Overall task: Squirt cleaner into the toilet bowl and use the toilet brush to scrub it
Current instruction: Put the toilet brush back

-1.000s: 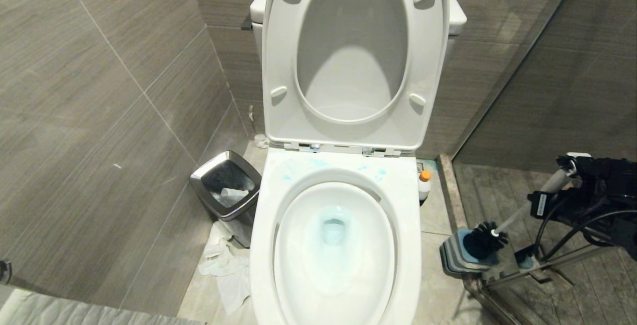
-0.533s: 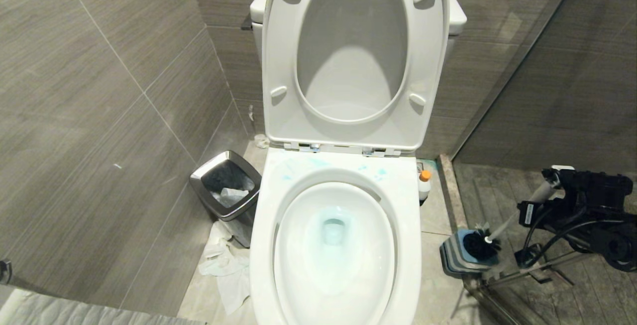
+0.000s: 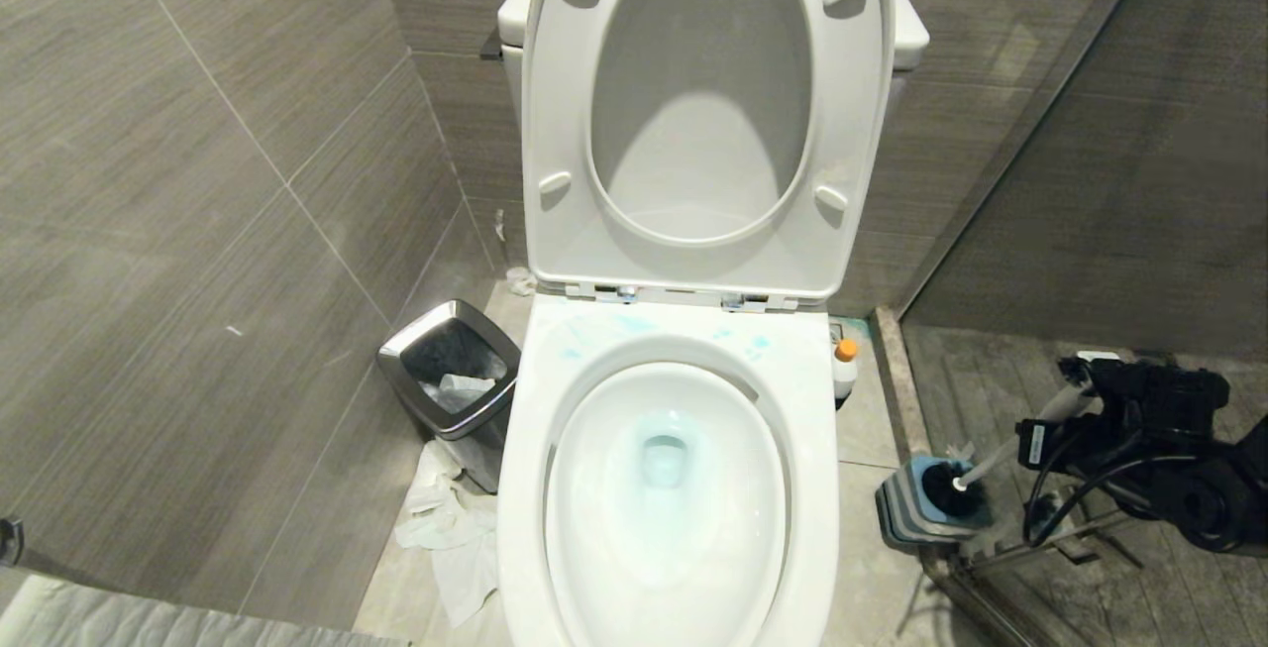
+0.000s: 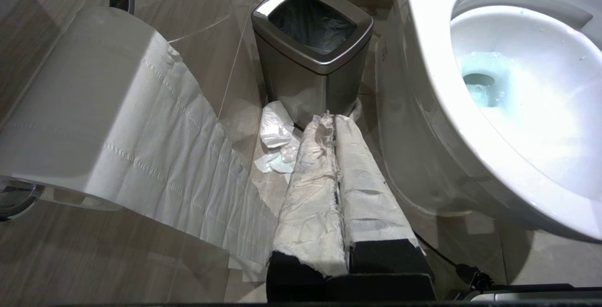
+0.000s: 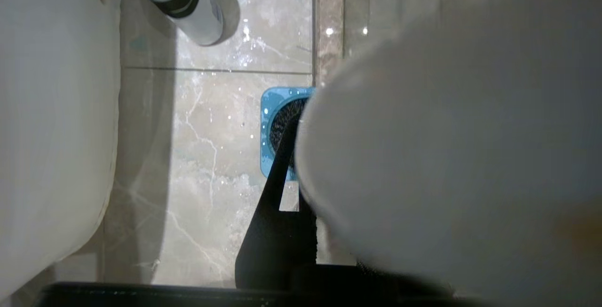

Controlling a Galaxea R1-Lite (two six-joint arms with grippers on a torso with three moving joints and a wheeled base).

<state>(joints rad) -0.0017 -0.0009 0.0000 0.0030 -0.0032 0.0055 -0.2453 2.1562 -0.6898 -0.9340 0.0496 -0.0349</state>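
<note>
Even overhead light is glaring off the toilet bowl (image 3: 670,350); the toilet brush (image 5: 451,156) handle is blurring close to the right wrist lens.

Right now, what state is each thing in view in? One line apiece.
toilet bowl: seat and lid raised, turquoise water inside, blue smears on the back rim.
toilet brush: tilted, head down in its holder.
holder: on the floor, upright.
cleaner: upright, capped, beside the bowl.
bin: open, paper inside.
right end effector: opening around the brush handle.
left end effector: shut, paper-wrapped, empty.
</note>
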